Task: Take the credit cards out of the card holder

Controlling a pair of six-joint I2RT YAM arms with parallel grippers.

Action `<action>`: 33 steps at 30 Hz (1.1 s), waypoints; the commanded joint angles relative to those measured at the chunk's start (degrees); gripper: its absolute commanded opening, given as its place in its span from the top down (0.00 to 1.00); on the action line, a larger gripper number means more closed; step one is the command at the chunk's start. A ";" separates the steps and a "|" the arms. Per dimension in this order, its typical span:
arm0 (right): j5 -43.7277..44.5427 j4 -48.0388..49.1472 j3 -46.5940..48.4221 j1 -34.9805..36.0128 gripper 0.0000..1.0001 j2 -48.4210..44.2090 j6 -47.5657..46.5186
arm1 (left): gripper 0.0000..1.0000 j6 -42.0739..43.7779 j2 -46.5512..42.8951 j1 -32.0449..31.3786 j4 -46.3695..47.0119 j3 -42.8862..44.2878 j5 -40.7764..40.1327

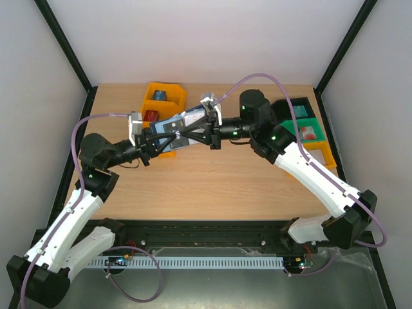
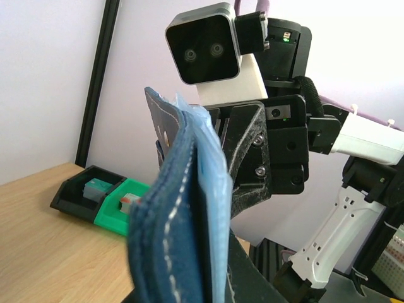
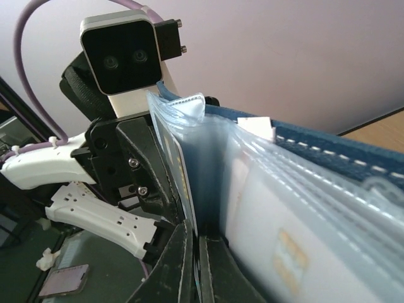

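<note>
The card holder, navy outside with pale blue clear sleeves, hangs open above the table between both arms. My left gripper is shut on its navy cover, seen edge-on in the left wrist view. My right gripper is shut on the thin edge of a dark credit card with gold lettering, which sits in the leftmost sleeve. A pale credit card with a gold chip shows in a sleeve on the right. In the top view the right gripper reaches in from the right.
A yellow bin holding small items stands at the back, just behind the card holder. At the right are a black bin, a green bin and an orange bin. The left wrist view shows the black bin and the green bin.
</note>
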 commanded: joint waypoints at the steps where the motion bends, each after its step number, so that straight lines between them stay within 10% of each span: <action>1: -2.88 5.81 -1.40 0.48 0.98 -1.48 2.03 | 0.98 0.19 -0.53 -1.00 4.09 0.23 2.43; 16: -3.11 6.66 -2.21 -1.33 0.98 -3.61 1.24 | 0.81 -0.53 -2.02 -0.91 4.45 -0.98 2.27; 29: -7.39 3.02 -2.09 -3.06 0.98 -3.60 0.28 | 0.98 0.25 -1.87 -1.00 4.19 -1.30 1.61; 33: -4.98 -2.04 -1.84 -3.73 0.82 -3.89 -4.33 | 0.98 0.69 -2.18 -1.00 3.84 -1.16 1.69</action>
